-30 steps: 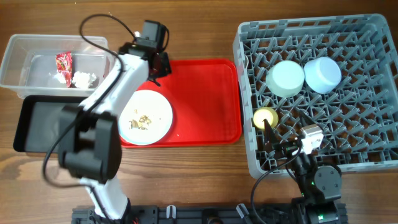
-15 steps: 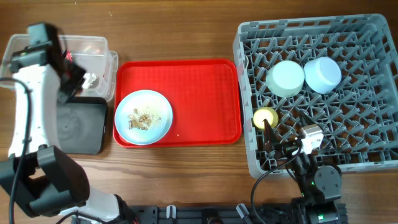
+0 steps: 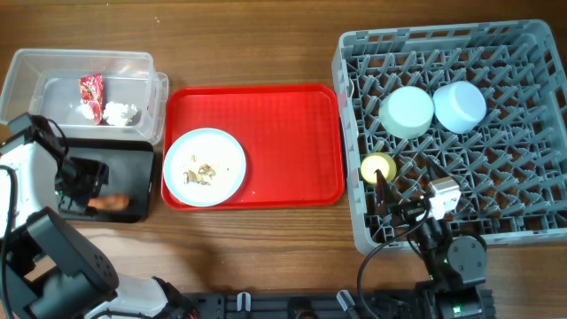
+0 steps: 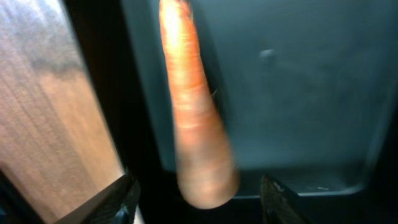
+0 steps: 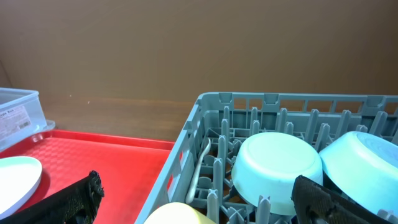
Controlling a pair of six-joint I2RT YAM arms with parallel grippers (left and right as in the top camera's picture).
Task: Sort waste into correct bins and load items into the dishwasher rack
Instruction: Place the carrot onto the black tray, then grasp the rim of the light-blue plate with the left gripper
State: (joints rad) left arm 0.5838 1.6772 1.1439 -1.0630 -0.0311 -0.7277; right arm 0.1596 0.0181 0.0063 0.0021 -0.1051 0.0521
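The orange carrot [image 3: 112, 202] is falling into the shallow black tray [image 3: 133, 168] at the left. In the left wrist view the carrot [image 4: 196, 112] is falling to the tray floor [image 4: 298, 93], its thick end between my left gripper's [image 4: 198, 213] spread fingers. The left gripper [image 3: 81, 182] is open. The clear tub [image 3: 133, 64] holds the red-and-silver wrapper [image 3: 90, 89] and white paper. The pale plate [image 3: 226, 151] with beige scraps [image 3: 200, 171] sits on the red tray. My right gripper [image 5: 202, 202] is open and empty over the grey rack's [image 3: 532, 221] front left.
The red serving tray [image 3: 292, 142] lies between the bins and the rack. In the rack are two upturned pale blue bowls [image 3: 407, 111] [image 3: 459, 106], a small upturned yellow cup [image 3: 377, 167] and a white spoon [image 5: 200, 165].
My left arm swung from the back of the red tray to the left and down to the black tray. The carrot is now falling into the black tray. The right arm has not moved.
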